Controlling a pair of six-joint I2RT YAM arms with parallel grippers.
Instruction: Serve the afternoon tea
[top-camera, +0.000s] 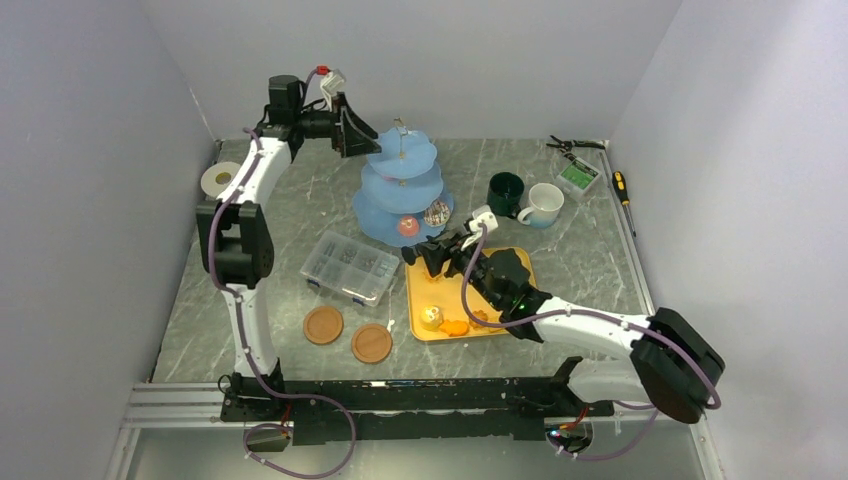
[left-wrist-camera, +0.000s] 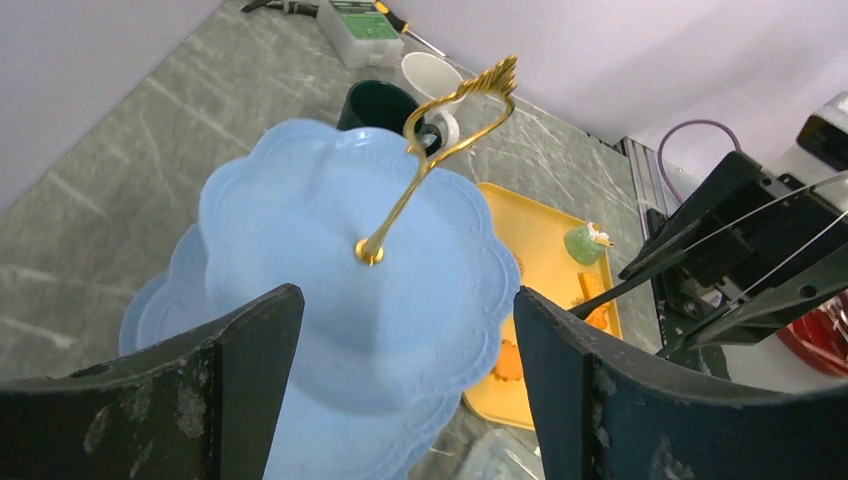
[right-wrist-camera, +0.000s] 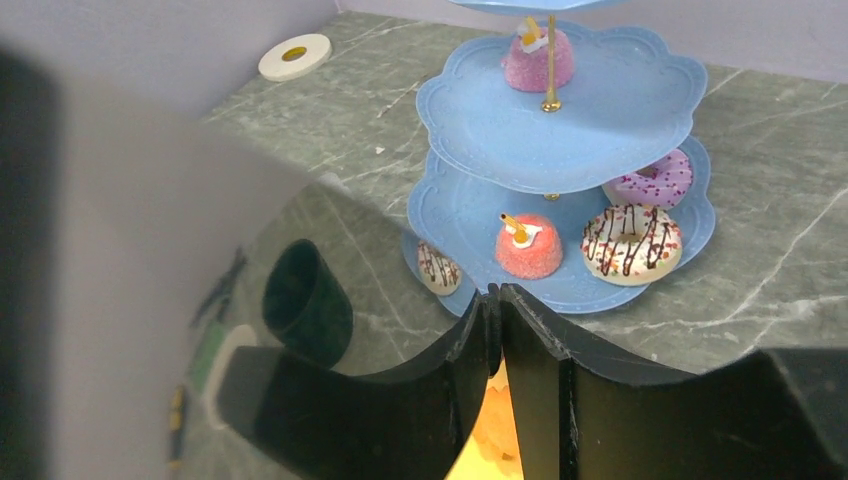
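Note:
The light-blue three-tier stand (top-camera: 400, 185) with its gold loop (left-wrist-camera: 455, 110) stands mid-table. My left gripper (left-wrist-camera: 405, 300) hovers open above the bare top tier, beside the loop, one finger on each side, holding nothing; the top view shows it (top-camera: 362, 138) left of the stand's top. A pink cake (right-wrist-camera: 538, 60) sits on the middle tier. The bottom tier holds a red cake (right-wrist-camera: 528, 245), a drizzled doughnut (right-wrist-camera: 630, 240) and a pink doughnut (right-wrist-camera: 655, 180). My right gripper (right-wrist-camera: 497, 300) holds the black tongs (top-camera: 432, 255) just in front of the stand. Dark-green mug (top-camera: 505, 192) and white mug (top-camera: 543, 205) stand right of the stand.
A yellow tray (top-camera: 515, 265) under my right arm holds a white cake (top-camera: 431, 318) and orange biscuits (top-camera: 458, 327). A clear compartment box (top-camera: 348, 265) and two wooden coasters (top-camera: 323, 325) lie front left. A tape roll (top-camera: 219, 178) lies far left, and tools (top-camera: 578, 177) at the back right.

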